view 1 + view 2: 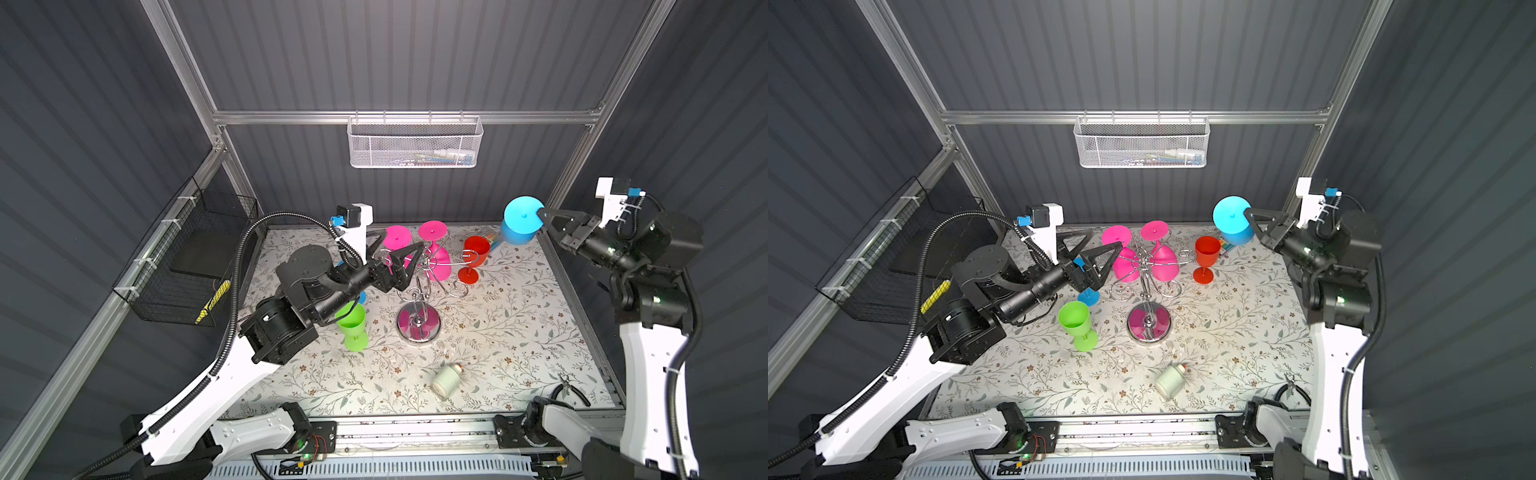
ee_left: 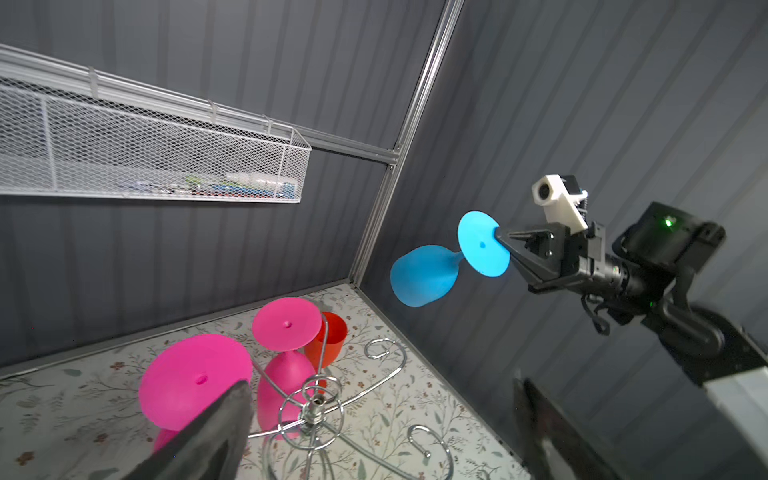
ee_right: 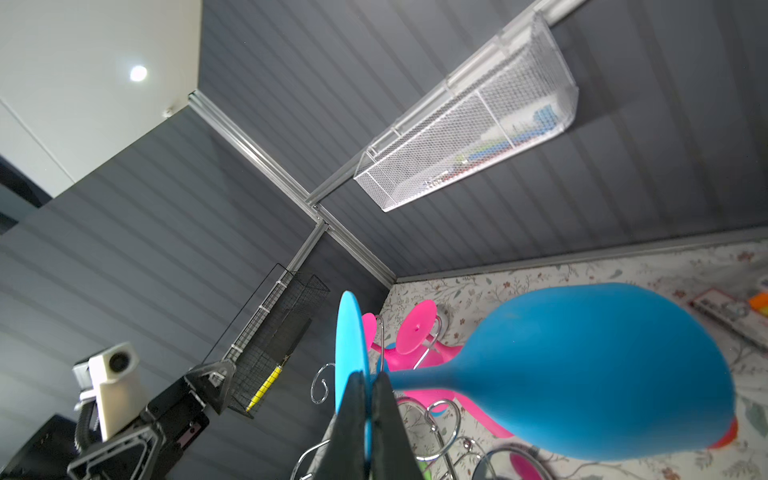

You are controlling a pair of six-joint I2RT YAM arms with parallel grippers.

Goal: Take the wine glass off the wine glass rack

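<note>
Foot disc of the blue wine glass is pinched at its rim by the right pincer, whose jaws are narrowed onto the thin plate. The glass hangs in the air, clear of the wine glass rack and off toward the far right corner, tilted with its bowl lower than its foot.

The rack stands upright near the middle of the surface on its round mirror base. Two pink glasses hang bowl-down from its scroll arms on the far side; the other arms in sight are bare.

The left pincer is level with the top of the rack, jaws spread wide and holding nothing. In the left wrist view one finger overlaps the foot of the nearer pink glass; whether they touch I cannot tell.

A red glass stands upright to the right of the rack, a green glass upright to its left, partly under the left arm. A white bottle lies on its side nearer the front. A white mesh basket hangs on the back wall.
</note>
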